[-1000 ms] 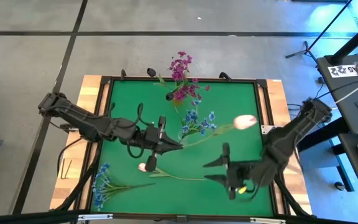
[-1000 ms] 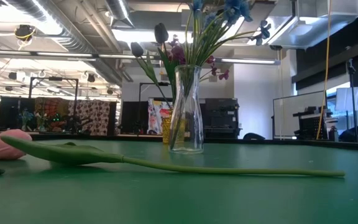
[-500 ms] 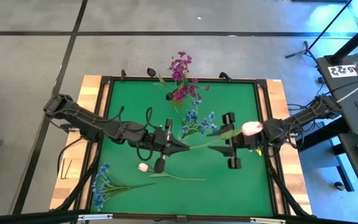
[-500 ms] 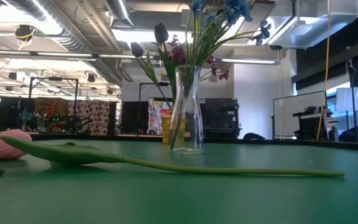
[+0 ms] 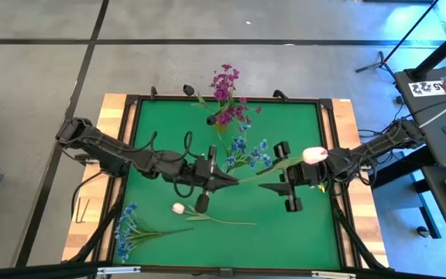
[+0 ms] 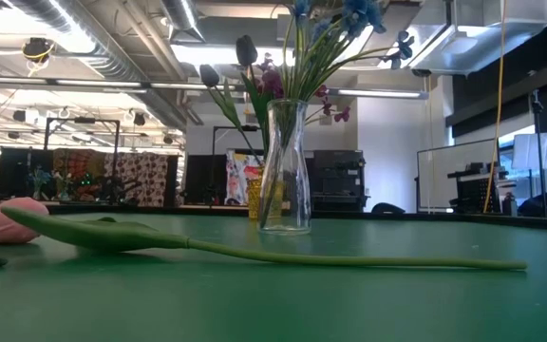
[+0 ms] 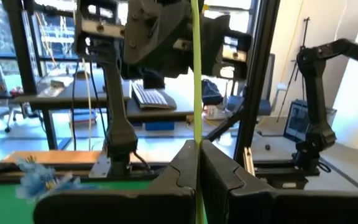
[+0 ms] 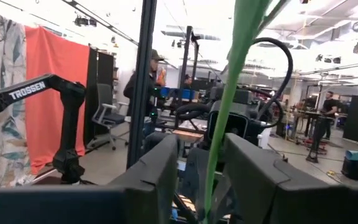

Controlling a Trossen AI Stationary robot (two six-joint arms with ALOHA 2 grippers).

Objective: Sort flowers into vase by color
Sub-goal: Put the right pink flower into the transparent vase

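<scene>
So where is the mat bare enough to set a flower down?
Bare: the mat's far right corner, and the near right patch below the right gripper. Crowded: the middle, around the blue spray, left gripper and pink tulip.

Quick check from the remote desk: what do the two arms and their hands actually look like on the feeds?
Both arms, left arm and right arm, are dark, nearly black, jointed links with black cables looping along them. The left hand and right hand each end in two blocky dark fingers. White "TROSSEN" lettering marks one arm link in the right wrist view.
</scene>
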